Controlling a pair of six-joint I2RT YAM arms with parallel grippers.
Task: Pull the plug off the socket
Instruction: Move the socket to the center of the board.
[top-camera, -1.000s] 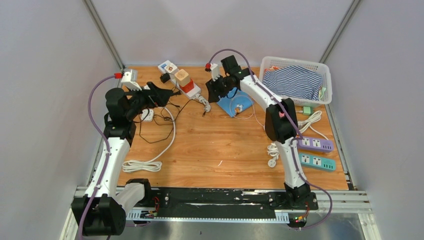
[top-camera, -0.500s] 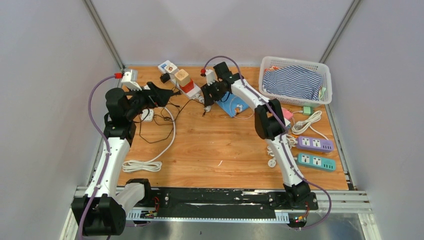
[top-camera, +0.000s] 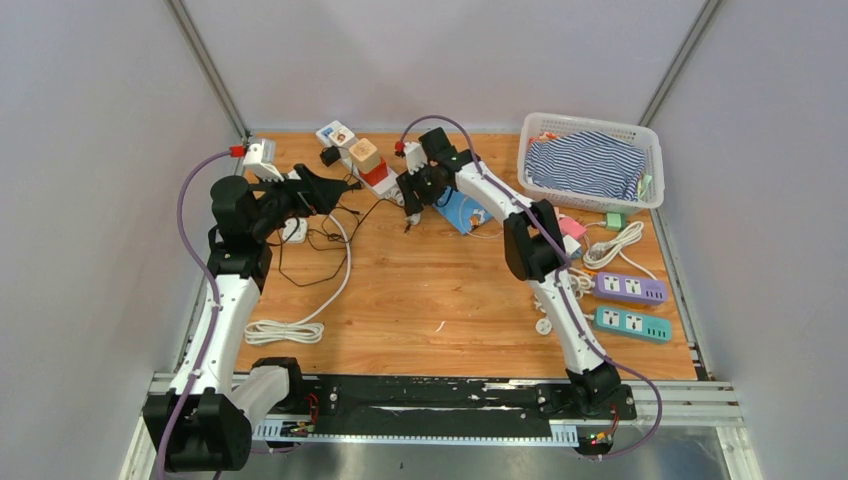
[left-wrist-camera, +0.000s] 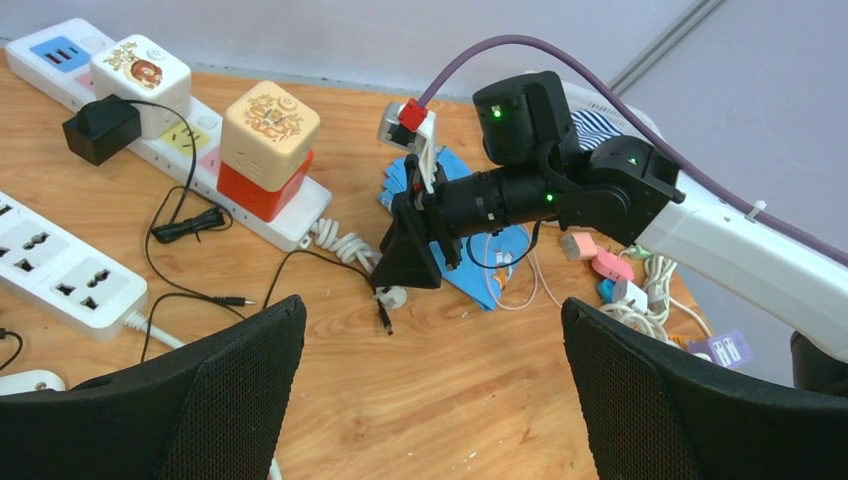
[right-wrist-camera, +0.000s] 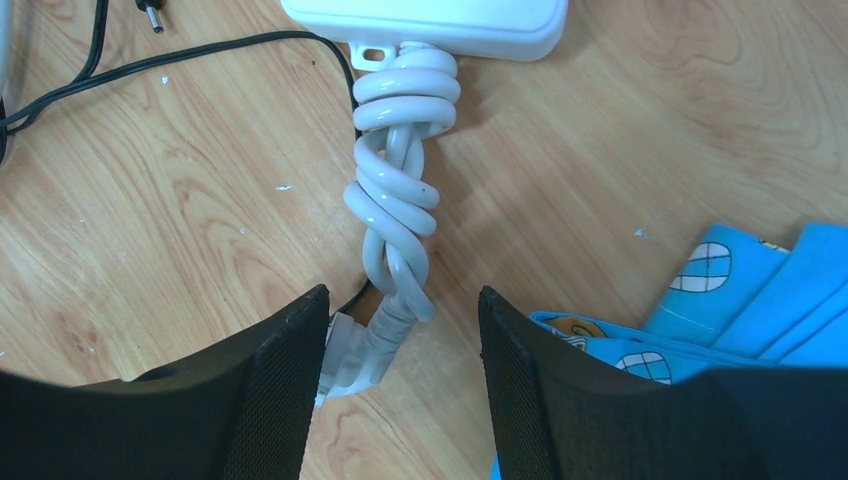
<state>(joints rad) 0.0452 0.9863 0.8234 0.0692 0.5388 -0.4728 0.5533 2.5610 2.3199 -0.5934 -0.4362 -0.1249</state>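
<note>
1. Right gripper (right-wrist-camera: 400, 300), jaws spread and empty, has closed in on the white power strip (left-wrist-camera: 296, 214), now straddling the coiled cord (right-wrist-camera: 400, 190) at its end.
2. Left gripper (left-wrist-camera: 432, 308), likewise spread, hovers near the strip.
3. Cube plug (left-wrist-camera: 268, 150) sits seated on the strip; extraction not begun, bracing likely next.

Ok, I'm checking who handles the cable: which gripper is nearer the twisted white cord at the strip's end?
Right. The right gripper hangs open right over the twisted white cord, a finger on each side; the left gripper sits open off to the cord's left.
</note>
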